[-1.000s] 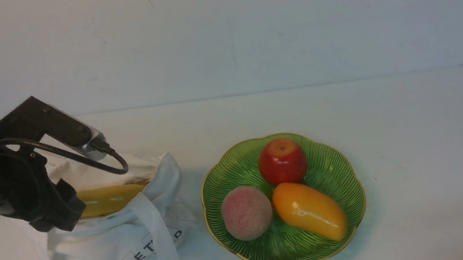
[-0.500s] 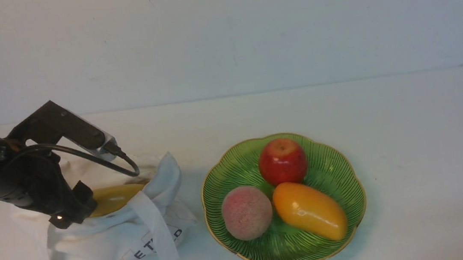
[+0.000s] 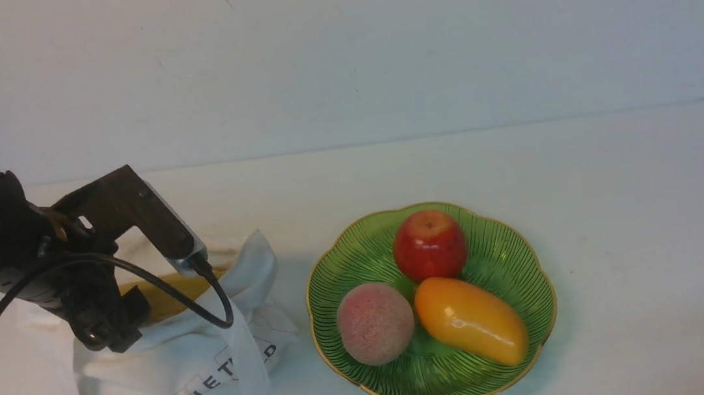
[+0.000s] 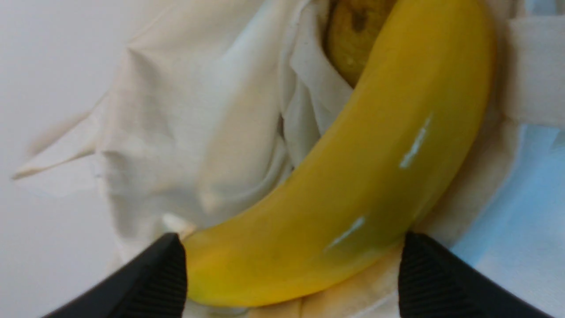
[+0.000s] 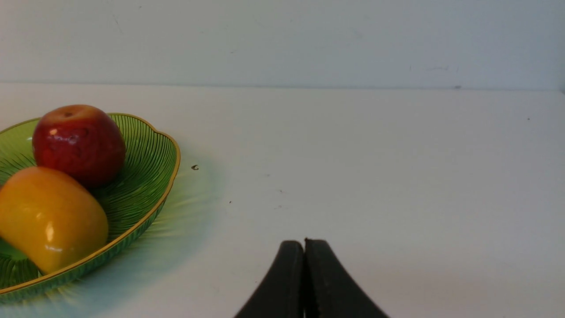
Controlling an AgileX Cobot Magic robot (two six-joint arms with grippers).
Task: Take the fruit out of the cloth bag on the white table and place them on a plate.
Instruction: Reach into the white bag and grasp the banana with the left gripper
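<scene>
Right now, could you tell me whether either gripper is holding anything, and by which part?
Nothing is held: the left gripper straddles the banana open; the right gripper is shut, empty.

front: forward over table [image 3: 616, 163] | left wrist: close on bag [image 4: 176, 110] | right wrist: low, shares plate [image 5: 143, 154] with front

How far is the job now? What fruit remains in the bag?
Done: apple, peach and orange-yellow fruit lie on the plate. In hand: the open left gripper straddles the banana inside the cloth bag, not closed yet. Remaining: the banana and a smaller dull-yellow fruit beside it.
</scene>
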